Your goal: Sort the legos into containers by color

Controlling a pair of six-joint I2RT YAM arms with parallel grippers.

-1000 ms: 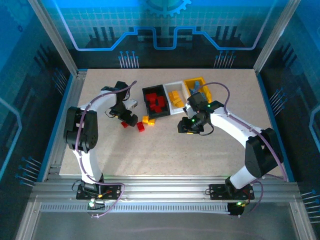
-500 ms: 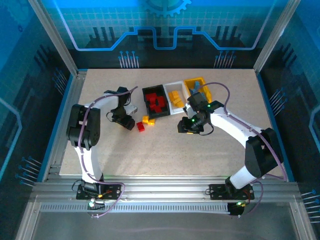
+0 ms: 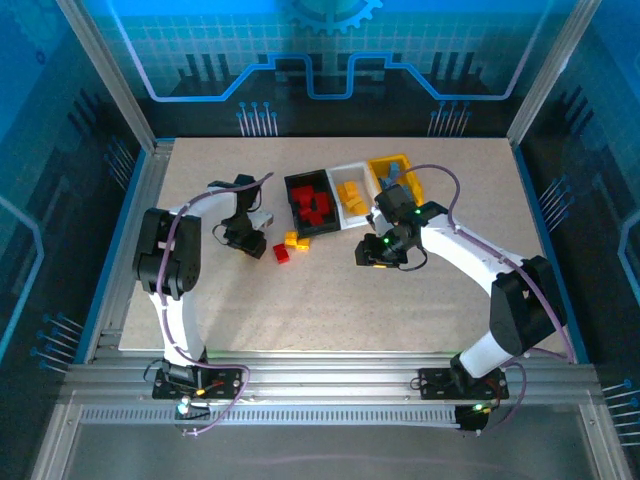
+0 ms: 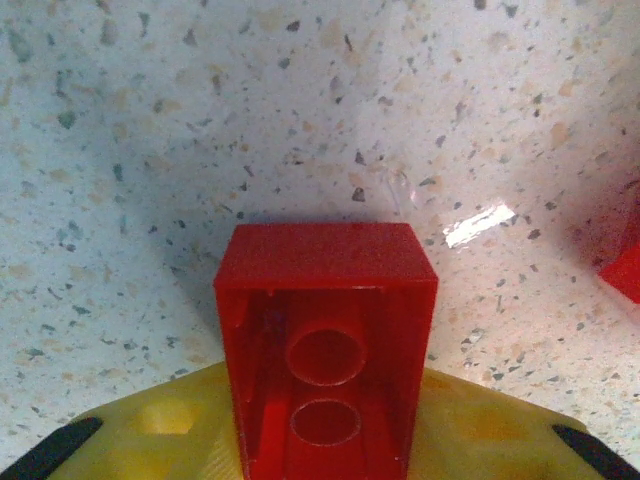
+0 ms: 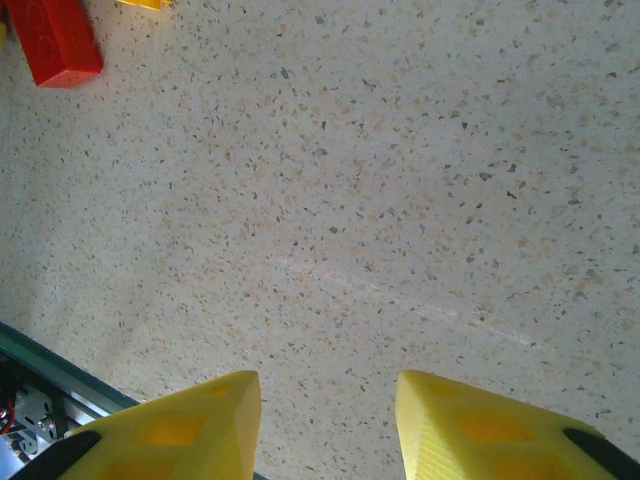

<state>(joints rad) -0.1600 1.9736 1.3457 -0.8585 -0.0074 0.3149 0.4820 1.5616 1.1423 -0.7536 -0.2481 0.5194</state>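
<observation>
Pinching a small red plastic toy brick (image 4: 325,330) in the left gripper (image 3: 254,243), yellow fingers (image 4: 170,430) pressing on both its sides, hollow underside toward the wrist camera. Working low over the speckled tabletop (image 3: 330,310) at 8 o'clock of the black rectangular plastic bin (image 3: 292,190), near its left edge but apart from it. Holding the right gripper (image 3: 368,252) spread and carrying nothing, at 6 o'clock of the white rectangular plastic bin (image 3: 347,171), well clear of its rim. Showing red bricks in the black bin, orange-yellow ones in the white bin, blue ones in the yellow rectangular plastic bin (image 3: 395,160). Leaving a loose red brick (image 3: 282,253) and loose orange-yellow bricks (image 3: 296,240) between the two grippers, just off the black bin's near edge. Offering broad bare tabletop toward 6 o'clock, up to the table's near edge (image 5: 40,360).
</observation>
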